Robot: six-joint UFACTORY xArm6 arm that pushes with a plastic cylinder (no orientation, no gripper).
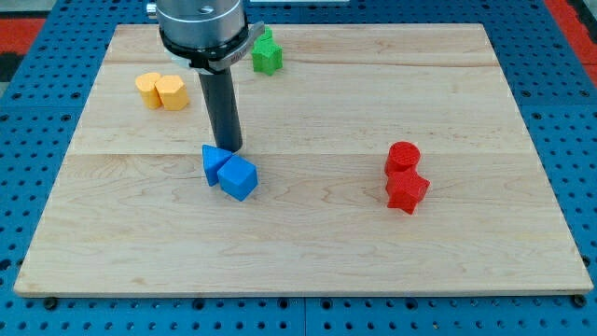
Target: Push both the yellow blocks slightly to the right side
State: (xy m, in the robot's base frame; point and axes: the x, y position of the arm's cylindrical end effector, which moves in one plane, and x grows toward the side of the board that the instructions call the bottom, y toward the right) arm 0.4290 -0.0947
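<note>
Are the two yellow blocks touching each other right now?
Touching. The camera view shows the orange-yellow block and the yellow cylinder-like block pressed side by side, no board visible between them.

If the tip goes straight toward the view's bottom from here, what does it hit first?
My tip sits just above the two blue blocks, near touching them. Heading down the view, it would likely meet the blue pair at once, though the exact gap is unclear.
</note>
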